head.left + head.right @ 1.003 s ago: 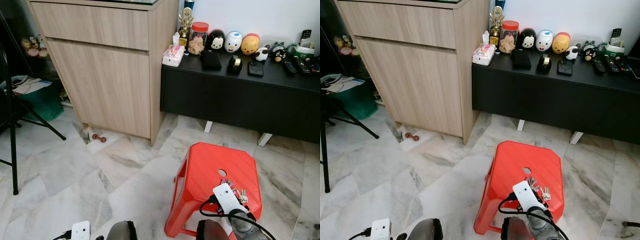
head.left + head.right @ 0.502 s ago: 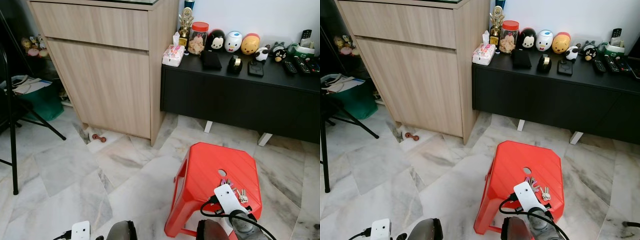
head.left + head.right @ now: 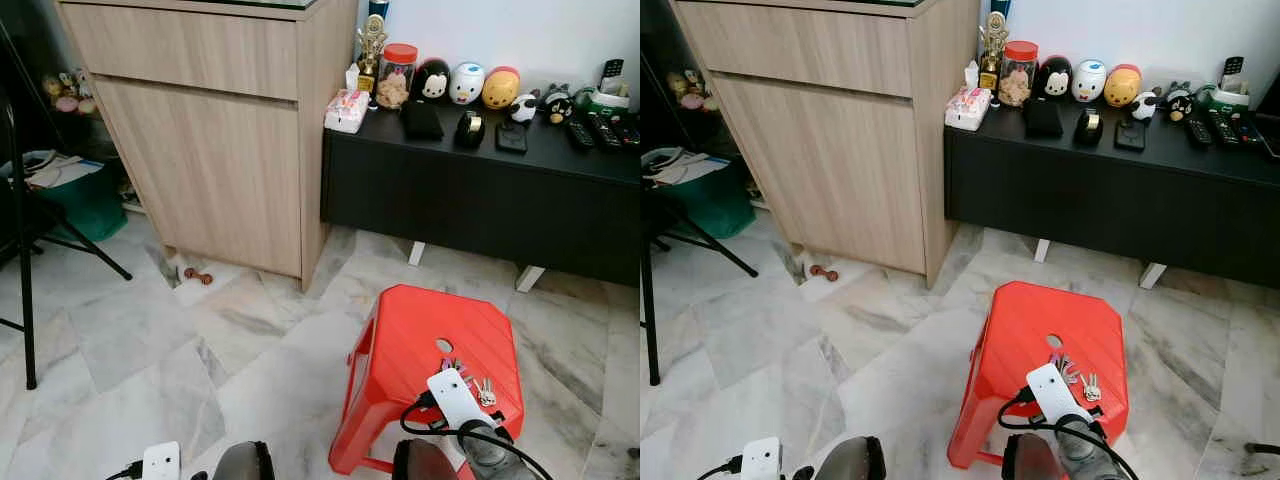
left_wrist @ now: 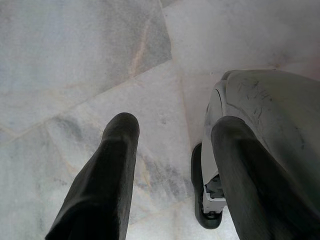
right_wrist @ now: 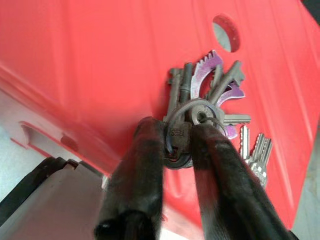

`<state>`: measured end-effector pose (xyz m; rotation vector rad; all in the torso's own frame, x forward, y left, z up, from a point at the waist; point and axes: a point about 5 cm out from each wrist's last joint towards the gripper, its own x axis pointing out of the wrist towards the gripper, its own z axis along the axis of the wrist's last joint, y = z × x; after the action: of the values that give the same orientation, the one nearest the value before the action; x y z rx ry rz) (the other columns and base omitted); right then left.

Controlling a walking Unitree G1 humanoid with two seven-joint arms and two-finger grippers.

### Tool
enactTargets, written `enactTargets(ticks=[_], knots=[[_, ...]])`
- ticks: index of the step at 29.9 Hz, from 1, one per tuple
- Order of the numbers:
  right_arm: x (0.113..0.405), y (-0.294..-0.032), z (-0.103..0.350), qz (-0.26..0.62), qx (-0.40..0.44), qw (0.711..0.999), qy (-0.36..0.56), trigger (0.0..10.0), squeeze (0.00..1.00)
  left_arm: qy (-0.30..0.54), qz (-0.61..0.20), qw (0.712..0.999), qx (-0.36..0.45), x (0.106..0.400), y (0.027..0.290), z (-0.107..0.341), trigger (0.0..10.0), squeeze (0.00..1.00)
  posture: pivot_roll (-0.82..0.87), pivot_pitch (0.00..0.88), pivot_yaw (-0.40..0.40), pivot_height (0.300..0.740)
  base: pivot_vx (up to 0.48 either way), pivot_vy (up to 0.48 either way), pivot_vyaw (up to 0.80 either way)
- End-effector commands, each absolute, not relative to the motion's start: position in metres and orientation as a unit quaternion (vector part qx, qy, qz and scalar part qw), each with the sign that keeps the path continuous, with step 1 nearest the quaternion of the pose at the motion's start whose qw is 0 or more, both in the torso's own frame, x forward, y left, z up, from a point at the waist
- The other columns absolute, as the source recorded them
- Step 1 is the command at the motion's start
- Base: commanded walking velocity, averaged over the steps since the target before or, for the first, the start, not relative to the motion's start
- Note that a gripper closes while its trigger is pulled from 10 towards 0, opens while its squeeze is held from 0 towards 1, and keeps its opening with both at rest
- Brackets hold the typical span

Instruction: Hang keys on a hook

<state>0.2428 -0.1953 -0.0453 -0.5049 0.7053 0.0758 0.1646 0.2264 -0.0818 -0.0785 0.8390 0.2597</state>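
Right gripper (image 5: 177,142) is pinching the key bunch (image 5: 210,107) by its ring on the red stool (image 3: 420,350), prob to lift it w/o keys slipping.

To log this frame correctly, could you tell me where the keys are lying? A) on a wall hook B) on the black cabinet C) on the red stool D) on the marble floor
C: the keys lie on the red stool, with the right claw closed on them.
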Motion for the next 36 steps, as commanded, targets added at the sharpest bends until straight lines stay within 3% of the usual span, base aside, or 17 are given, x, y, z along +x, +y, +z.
enactTargets(ticks=[1,16,24,25,26,36], knots=[[0.242,-0.201,-0.045,0.023,-0.242,0.908,0.341,0.0,0.0,0.414,0.123,0.9,-0.051,0.161,0.219,-0.085,10.0,0.0,0.12,0.03,-0.042,0.602,0.0,0.0,0.0],[0.253,-0.204,-0.034,-0.005,-0.249,0.921,0.301,0.0,0.0,0.413,0.123,0.901,-0.05,0.162,0.22,-0.085,10.0,0.0,0.12,0.023,-0.038,0.602,0.0,0.0,0.0],[0.28,-0.224,0.009,-0.11,-0.271,0.946,0.14,0.0,0.0,0.412,0.123,0.902,-0.047,0.163,0.221,-0.084,10.0,0.0,0.11,0.016,-0.032,0.602,0.0,0.0,0.0],[0.281,-0.224,0.012,-0.113,-0.264,0.949,0.13,8.2,0.0,0.412,0.123,0.902,-0.046,0.163,0.221,-0.084,10.0,0.0,0.11,0.014,-0.032,0.602,0.0,0.0,0.0],[0.283,-0.224,0.016,-0.113,-0.256,0.953,0.116,10.0,0.0,0.412,0.123,0.902,-0.046,0.163,0.221,-0.084,10.0,0.0,0.11,0.012,-0.032,0.602,0.0,0.0,0.0],[0.289,-0.213,0.04,-0.103,-0.147,0.984,0.021,10.0,0.0,0.412,0.12,0.902,-0.041,0.164,0.223,-0.083,10.0,0.0,0.11,0.005,-0.029,0.602,0.0,0.0,0.0]])
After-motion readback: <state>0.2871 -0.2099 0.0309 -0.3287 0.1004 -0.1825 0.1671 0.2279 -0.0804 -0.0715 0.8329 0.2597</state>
